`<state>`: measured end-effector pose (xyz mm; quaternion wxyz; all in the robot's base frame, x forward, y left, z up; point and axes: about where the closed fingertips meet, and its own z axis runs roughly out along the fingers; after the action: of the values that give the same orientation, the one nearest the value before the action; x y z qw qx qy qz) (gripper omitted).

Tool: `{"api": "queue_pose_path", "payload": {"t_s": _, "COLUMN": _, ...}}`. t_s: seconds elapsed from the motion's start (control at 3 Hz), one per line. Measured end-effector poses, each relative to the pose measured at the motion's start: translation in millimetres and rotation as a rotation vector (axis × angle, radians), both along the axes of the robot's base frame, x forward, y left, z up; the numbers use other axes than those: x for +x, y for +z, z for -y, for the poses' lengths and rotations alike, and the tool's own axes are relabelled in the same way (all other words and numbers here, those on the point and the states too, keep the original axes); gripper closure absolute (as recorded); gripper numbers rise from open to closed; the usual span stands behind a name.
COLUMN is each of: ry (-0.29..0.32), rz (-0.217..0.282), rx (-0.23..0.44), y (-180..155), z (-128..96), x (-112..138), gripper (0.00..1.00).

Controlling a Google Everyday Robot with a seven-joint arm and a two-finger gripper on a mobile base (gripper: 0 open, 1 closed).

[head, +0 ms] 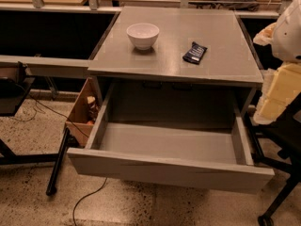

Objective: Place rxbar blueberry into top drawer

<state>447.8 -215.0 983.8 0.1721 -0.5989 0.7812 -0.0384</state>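
The rxbar blueberry (194, 52), a small dark navy bar, lies flat on the grey table top (221, 67), right of centre. The top drawer (164, 168) is pulled wide open below the table, and its grey floor is bare. White and cream parts of my arm (282, 79) show at the right edge, beside the table and to the right of the bar. My gripper itself is partly in view.
A white bowl (142, 35) stands on the table left of the bar. A cardboard box (82, 109) sits on the floor left of the drawer. A black stand leg (59, 161) and a cable lie at the lower left. Chair legs (277, 197) are at the lower right.
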Motion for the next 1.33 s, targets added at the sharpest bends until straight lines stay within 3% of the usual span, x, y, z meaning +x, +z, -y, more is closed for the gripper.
{"api": "queue_pose_path", "payload": {"t_s": 0.33, "ry": -0.035, "rz": 0.034, "rx": 0.05, "y": 10, "z": -2, "x": 34, "gripper": 0.0}}
{"api": "queue_pose_path", "payload": {"t_s": 0.67, "ry": -0.085, "rz": 0.102, "rx": 0.132, "y": 27, "z": -7, "x": 107, "gripper": 0.0}}
{"api": "queue_pose_path", "payload": {"t_s": 1.0, "ry": -0.097, "rz": 0.138, "rx": 0.19, "y": 33, "z": -31, "x": 162, "gripper": 0.0}}
{"api": "queue_pose_path", "payload": {"t_s": 1.33, "ry": -0.119, "rz": 0.157, "rx": 0.156, "y": 40, "z": -62, "x": 198, "gripper": 0.0}}
